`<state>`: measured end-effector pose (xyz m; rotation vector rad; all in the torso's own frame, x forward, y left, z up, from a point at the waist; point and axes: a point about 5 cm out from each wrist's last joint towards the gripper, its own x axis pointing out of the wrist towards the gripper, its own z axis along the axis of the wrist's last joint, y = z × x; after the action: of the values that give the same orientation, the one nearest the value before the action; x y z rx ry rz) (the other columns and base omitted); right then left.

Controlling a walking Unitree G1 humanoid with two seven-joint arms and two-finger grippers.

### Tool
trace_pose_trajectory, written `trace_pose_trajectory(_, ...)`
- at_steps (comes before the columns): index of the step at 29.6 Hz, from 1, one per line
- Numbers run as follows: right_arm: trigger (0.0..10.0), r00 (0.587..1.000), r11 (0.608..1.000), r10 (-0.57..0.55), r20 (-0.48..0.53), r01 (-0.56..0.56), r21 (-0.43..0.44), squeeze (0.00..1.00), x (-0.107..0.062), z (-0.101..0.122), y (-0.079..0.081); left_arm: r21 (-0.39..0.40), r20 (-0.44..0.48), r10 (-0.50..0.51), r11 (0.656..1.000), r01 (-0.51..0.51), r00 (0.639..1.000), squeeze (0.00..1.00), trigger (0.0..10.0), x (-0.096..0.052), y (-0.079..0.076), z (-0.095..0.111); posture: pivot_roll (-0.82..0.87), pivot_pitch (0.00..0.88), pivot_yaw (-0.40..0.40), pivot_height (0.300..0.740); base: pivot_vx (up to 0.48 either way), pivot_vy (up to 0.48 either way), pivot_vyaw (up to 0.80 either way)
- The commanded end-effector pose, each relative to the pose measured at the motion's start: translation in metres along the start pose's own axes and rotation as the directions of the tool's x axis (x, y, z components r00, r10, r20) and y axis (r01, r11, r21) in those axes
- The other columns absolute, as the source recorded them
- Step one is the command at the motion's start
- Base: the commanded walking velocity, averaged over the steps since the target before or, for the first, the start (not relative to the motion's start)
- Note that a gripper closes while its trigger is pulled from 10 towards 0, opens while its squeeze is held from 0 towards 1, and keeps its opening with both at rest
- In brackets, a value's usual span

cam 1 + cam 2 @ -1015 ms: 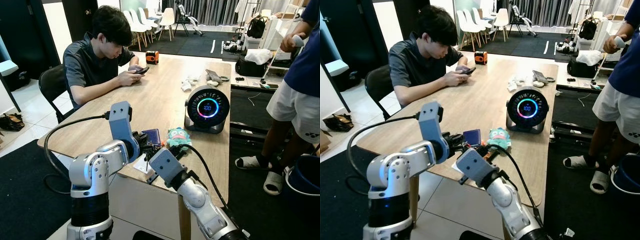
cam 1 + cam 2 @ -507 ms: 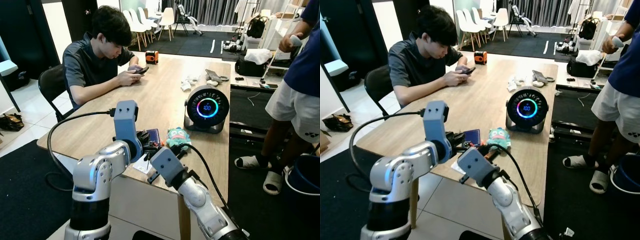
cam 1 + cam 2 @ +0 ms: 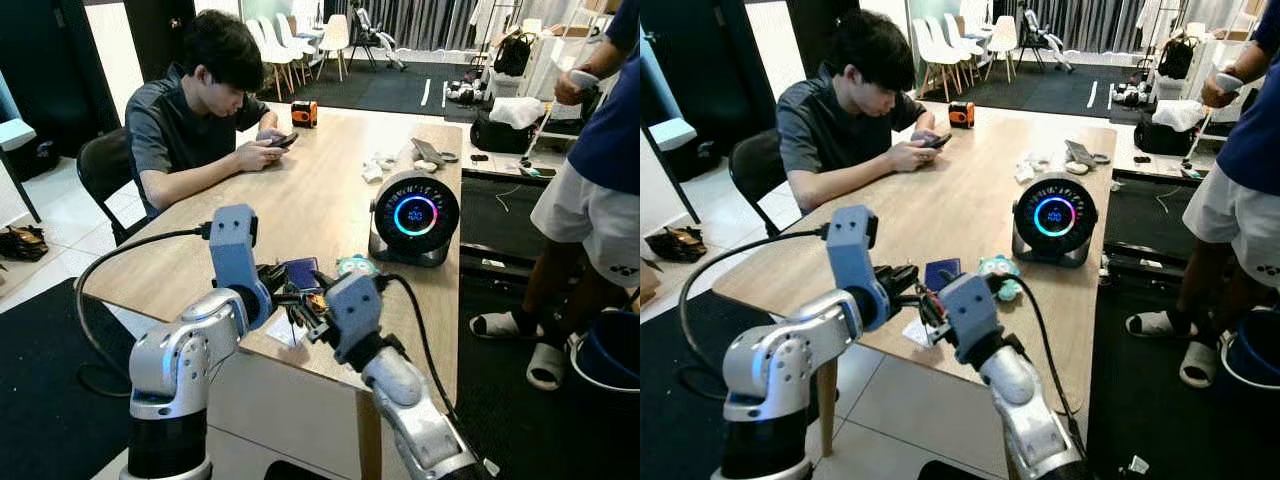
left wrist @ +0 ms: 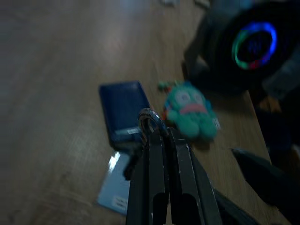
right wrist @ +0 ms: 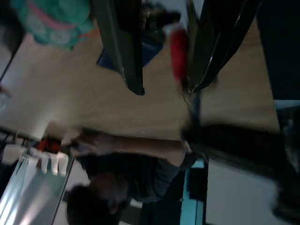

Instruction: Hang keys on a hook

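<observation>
— Where are the keys?

— Our left end effector (image 4: 159, 136) pinches their ring (image 4: 149, 116) tight, well above the counter (image 3: 300, 190). Our right end effector (image 5: 164, 70) is spread wide beside it.

— What could go wrong?

— We could bump the two together, and the keys could slip out.

Head stereo pair: high vantage, facing forward and down along bench (image 3: 300, 200); near-identical framing, slight lateral offset. Left wrist view: close range, looks along left gripper (image 4: 161, 136) at bench surface. Right wrist view: close, rotated, blurred. Shared by all views: teal plush toy (image 4: 190, 112), blue card holder (image 4: 123, 112).
</observation>
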<state>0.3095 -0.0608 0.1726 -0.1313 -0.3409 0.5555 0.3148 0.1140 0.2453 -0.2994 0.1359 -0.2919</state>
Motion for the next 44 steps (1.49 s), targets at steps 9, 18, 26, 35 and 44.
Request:
trace_pose_trajectory(9, 10.0, 0.983, 0.988, -0.134, -0.122, 0.143, 0.066, 0.00, -0.038, -0.027, -0.026, 0.164, 0.282, 0.287, 0.926, -0.341, 0.916, 0.00, 10.0, -0.034, 0.065, 0.015, 0.08, 0.113, 0.018, 0.740, 0.000, 0.000, 0.00)
trace_pose_trajectory(18, 10.0, 0.963, 0.978, -0.182, -0.200, 0.198, 0.061, 0.00, -0.061, -0.044, -0.029, 0.229, 0.381, 0.492, 0.770, -0.596, 0.783, 0.00, 10.0, -0.070, 0.111, -0.011, 0.08, 0.119, 0.003, 0.740, 0.000, 0.000, 0.00)
trace_pose_trajectory(26, 10.0, 0.936, 0.976, -0.196, -0.293, 0.216, 0.037, 0.00, -0.082, -0.066, -0.028, 0.366, 0.232, 0.584, 0.689, -0.626, 0.778, 0.00, 10.0, -0.094, 0.150, -0.068, 0.08, 0.117, -0.002, 0.740, 0.000, 0.000, 0.00)
trace_pose_trajectory(35, 10.0, 0.820, 0.962, -0.245, -0.518, 0.273, -0.024, 0.00, -0.139, -0.114, -0.029, 0.463, -0.020, 0.567, 0.735, -0.495, 0.823, 0.00, 10.0, -0.112, 0.156, -0.149, 0.06, 0.121, 0.017, 0.740, 0.000, 0.000, 0.00)
trace_pose_trajectory(44, 10.0, 0.691, 0.890, -0.418, -0.589, 0.440, -0.116, 0.00, -0.193, -0.123, -0.054, 0.427, -0.124, 0.575, 0.767, -0.480, 0.809, 0.00, 10.0, -0.130, 0.170, -0.178, 0.06, 0.126, 0.022, 0.740, 0.000, 0.000, 0.00)
